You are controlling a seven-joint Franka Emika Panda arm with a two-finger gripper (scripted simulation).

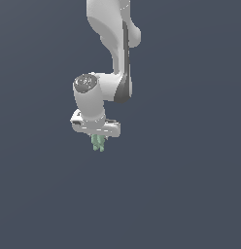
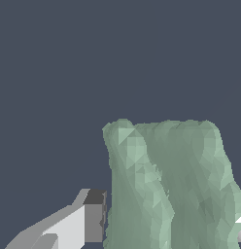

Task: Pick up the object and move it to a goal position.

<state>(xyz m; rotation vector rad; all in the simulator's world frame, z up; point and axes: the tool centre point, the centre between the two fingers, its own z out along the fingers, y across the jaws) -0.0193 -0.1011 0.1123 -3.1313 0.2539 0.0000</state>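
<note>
- The object [image 1: 98,143] hangs straight down from under the white gripper [image 1: 97,141], its upper part hidden between the jaws and only its lower end showing below them in the exterior view.
- In the wrist view the object [image 2: 171,189] fills much of the frame, right beside one grey-tipped finger [image 2: 93,216]; a sliver of pale material at the picture's edge may be the other finger, though too little shows to be sure.
- The jaws stand drawn in close on the object's flanks, so I judge them clamped on it; the narrow gap fits a thing slimmer than the gripper itself.
- Held end-down like this, its long axis runs along the fingers, which should keep it from swinging while it is carried.
- Its surface is pale green, matte and lumpy, built of small flat facets with vertical ridges and furrows; the far end in the wrist view finishes in a row of rounded bumps, perhaps its little prongs.
- The finger is a smooth, boxy block, white on its body with a darker pad face at the tip.
- The arm [image 1: 112,58] above is glossy white with dark grey joints, wrist pointing down.
- Around it is only a flat slate-blue backdrop; no counter, shadow or goal marker shows, so I cannot tell how high the object is or how near the goal.
</note>
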